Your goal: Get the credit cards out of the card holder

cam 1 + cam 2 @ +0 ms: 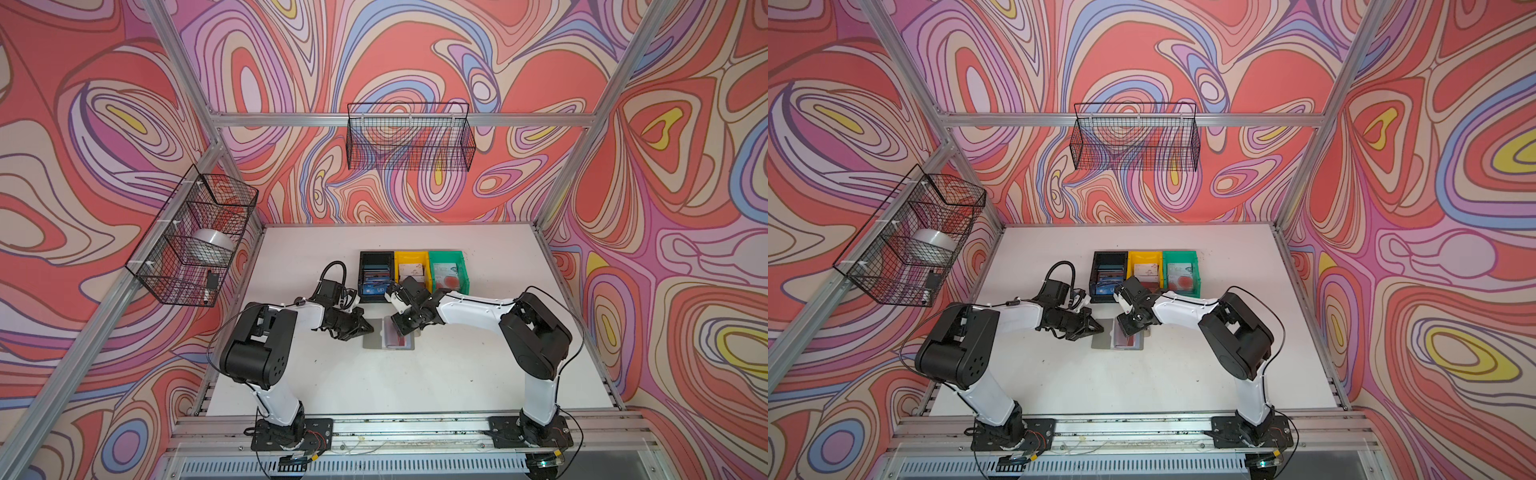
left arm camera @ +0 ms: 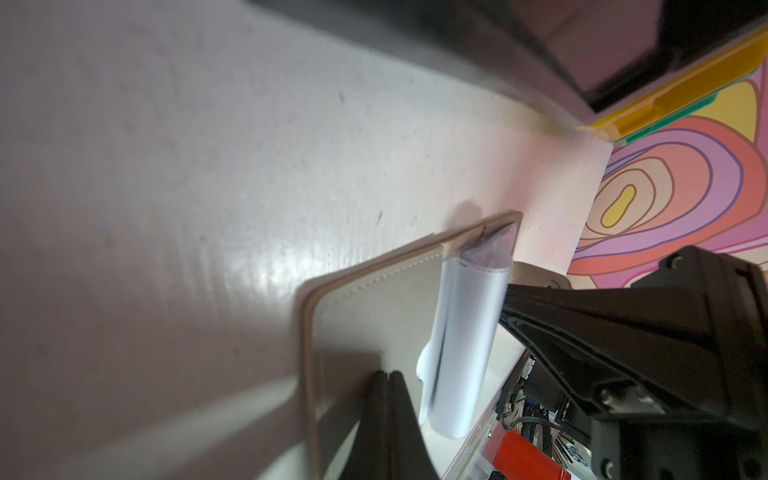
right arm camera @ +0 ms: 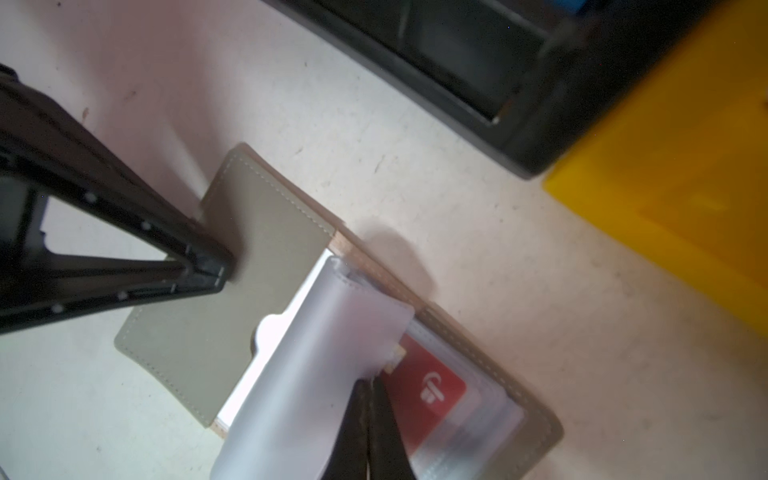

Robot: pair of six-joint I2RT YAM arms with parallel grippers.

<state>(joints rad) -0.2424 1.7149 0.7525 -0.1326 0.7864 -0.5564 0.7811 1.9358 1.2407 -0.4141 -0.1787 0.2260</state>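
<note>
1. The card holder [image 1: 372,343] lies open and flat on the white table [image 1: 457,374]. It is in the middle, just on the near side of three bins.
2. The left gripper [image 1: 370,328] has its jaws closed tight, with nothing between them. Its tip pushes down on the left half of the card holder. I think this pins it so it cannot slide or fold shut.
3. The right gripper [image 3: 369,384] is closed tight too. Its tip sits at the edge of a clear sleeve [image 3: 316,365], which curls up and leans to the left. I cannot tell if the sleeve edge is pinched in the jaws or only pushed.
4. With that sleeve turned aside, a red card [image 3: 428,386] shows in the pocket under it, on the right half. It is inside the card holder, not out yet.
5. The black bin [image 1: 361,274], yellow bin [image 1: 410,254] and green bin [image 1: 446,254] stand in a row on the far side, with cards in them. They look like the spots where pulled-out cards go.
6. The red card looks like the next one to pull. The jaws would have to open a little first, and the smooth plastic may slip.
</note>
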